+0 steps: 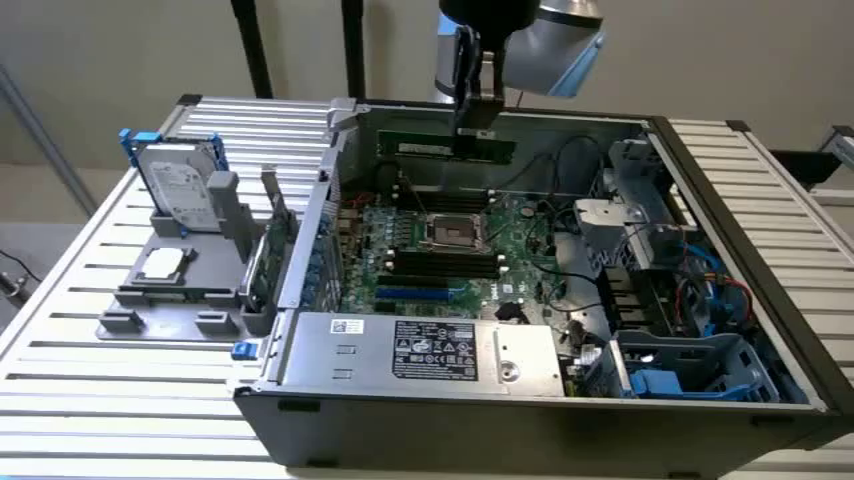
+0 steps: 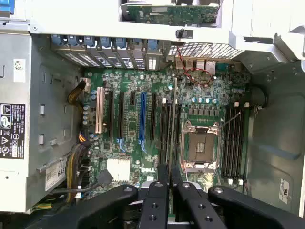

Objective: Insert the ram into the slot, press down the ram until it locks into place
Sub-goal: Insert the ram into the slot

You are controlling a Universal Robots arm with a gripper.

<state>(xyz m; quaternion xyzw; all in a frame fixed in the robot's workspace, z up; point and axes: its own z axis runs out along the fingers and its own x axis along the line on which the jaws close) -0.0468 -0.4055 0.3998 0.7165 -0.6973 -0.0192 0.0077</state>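
Note:
My gripper [image 1: 471, 118] hangs above the open computer case, shut on the ram [image 1: 446, 147]. The ram is a long thin green stick held level over the back of the motherboard [image 1: 521, 225]. In the wrist view the ram [image 2: 174, 119] shows edge-on as a thin line running out from between the black fingers [image 2: 163, 177]. It lies roughly in line with the group of black slots [image 2: 167, 131] beside the CPU socket [image 2: 200, 145]. Another group of black slots [image 2: 233, 140] sits on the socket's other side. In the exterior view the black slots [image 1: 434, 265] lie well below the ram.
The grey power supply [image 1: 420, 350] fills the case front. A blue socket [image 2: 142, 119] stands among the expansion slots. Cables and drive cages [image 1: 667, 290] crowd the exterior view's right. A hard drive [image 1: 180, 185] and grey fixture [image 1: 174, 290] sit outside on the slatted table.

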